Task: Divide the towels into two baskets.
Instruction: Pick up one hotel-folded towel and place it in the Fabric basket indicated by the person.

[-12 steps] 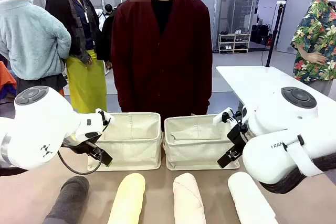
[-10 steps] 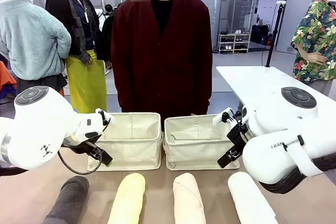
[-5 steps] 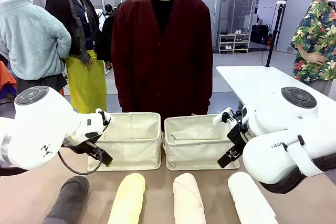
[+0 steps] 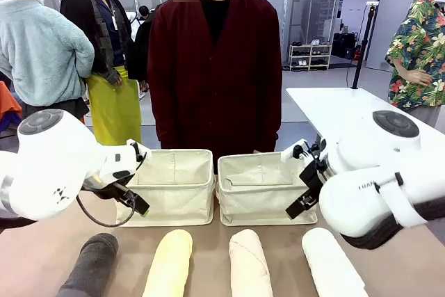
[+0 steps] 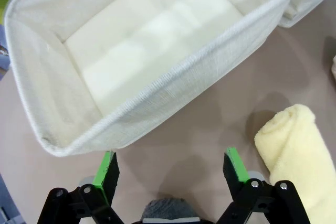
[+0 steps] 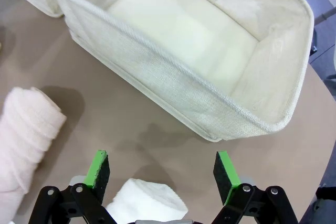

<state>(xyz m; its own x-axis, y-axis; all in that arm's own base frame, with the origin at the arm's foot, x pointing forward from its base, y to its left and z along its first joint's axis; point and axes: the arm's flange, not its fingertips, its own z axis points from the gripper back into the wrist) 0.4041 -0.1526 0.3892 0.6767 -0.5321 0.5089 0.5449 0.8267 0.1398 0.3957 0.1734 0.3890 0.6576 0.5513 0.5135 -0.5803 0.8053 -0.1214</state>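
Two cream canvas baskets stand side by side mid-table, the left basket (image 4: 174,189) and the right basket (image 4: 261,193), both empty. Four rolled towels lie in a row in front of them: dark grey (image 4: 90,266), pale yellow (image 4: 169,262), pinkish cream (image 4: 249,263), white (image 4: 332,263). My left gripper (image 5: 170,169) hangs open above the table just before the left basket's rim (image 5: 184,72), between the grey towel (image 5: 168,205) and the yellow towel (image 5: 294,156). My right gripper (image 6: 160,169) is open over the white towel (image 6: 144,200), near the right basket's rim (image 6: 157,66); the pinkish towel (image 6: 26,129) lies beside it.
A person in a dark red cardigan (image 4: 215,67) stands at the far side, right behind the baskets. Bare brown tabletop (image 4: 215,234) runs between baskets and towels. A white table (image 4: 334,106) stands at the back right.
Both arms have shifted only slightly. The grippers stay open, and the towels and baskets have not moved.
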